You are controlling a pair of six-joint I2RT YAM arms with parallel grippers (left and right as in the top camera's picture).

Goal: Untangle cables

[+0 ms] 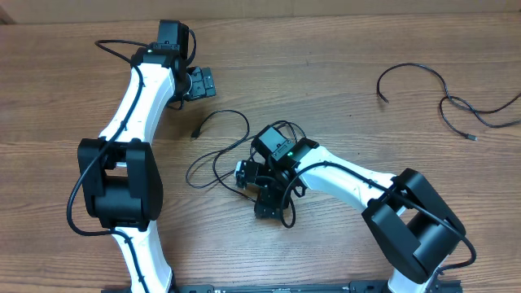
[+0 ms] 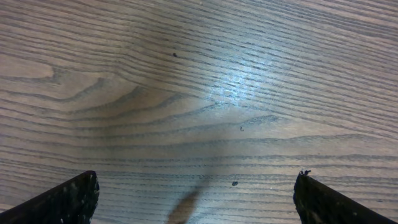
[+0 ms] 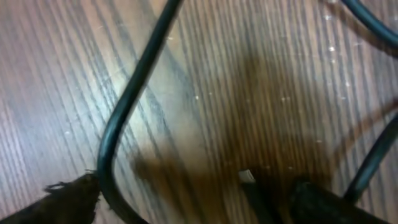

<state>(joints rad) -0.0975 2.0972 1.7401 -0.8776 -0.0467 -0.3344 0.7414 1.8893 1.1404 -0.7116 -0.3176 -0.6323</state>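
A loose tangle of thin black cables (image 1: 218, 156) lies at the table's middle, with one plug end (image 1: 195, 133) pointing left. My right gripper (image 1: 273, 203) is low over the tangle's right side. In the right wrist view its jaws (image 3: 196, 199) are open, with a black cable (image 3: 127, 102) curving between them close to the left finger. A small silvery plug tip (image 3: 247, 177) lies near the right finger. My left gripper (image 1: 202, 83) is at the far left, open and empty over bare wood (image 2: 196, 199). Two separate cables (image 1: 411, 72) (image 1: 480, 115) lie at the far right.
The wooden table (image 1: 342, 49) fills the view. Thicker black wires run along both white arms; one loops out beside the left arm's base (image 1: 75, 203). The right arm's elbow (image 1: 411, 224) stands at the near right.
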